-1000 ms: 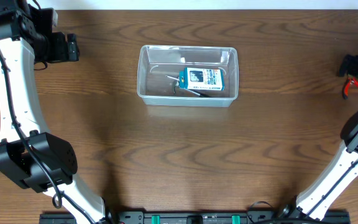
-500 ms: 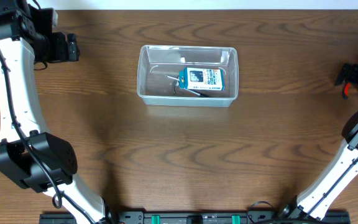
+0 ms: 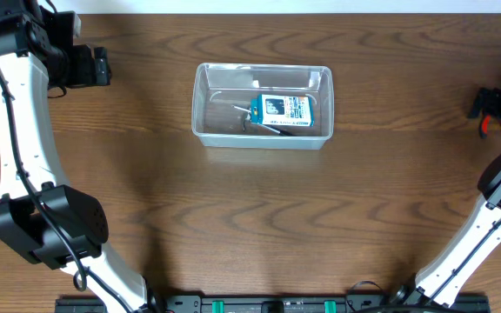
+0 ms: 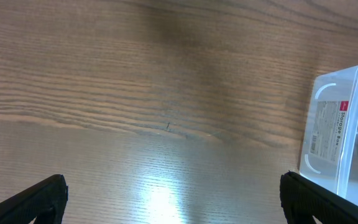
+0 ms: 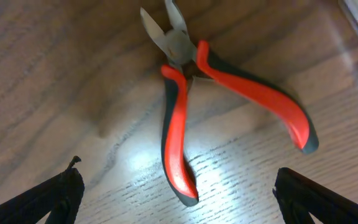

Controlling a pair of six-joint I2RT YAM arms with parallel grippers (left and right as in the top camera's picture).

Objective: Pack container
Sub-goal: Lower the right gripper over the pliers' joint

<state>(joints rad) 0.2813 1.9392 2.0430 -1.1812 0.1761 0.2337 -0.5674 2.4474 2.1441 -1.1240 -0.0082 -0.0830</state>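
Overhead looks straight down on the container (image 3: 262, 104); my left wrist shares its end; my right wrist views pliers (image 5: 171, 124), well right.

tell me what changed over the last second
The right gripper shifted back toward its base and now covers the red pliers, which lie between its open fingers. Nothing was gripped or released. The left gripper, the container and the blue-and-white box inside it stayed put.

Red-handled pliers (image 5: 174, 118) on wooden table (image 5: 42, 74); right gripper (image 5: 179, 193) jaws spread wide
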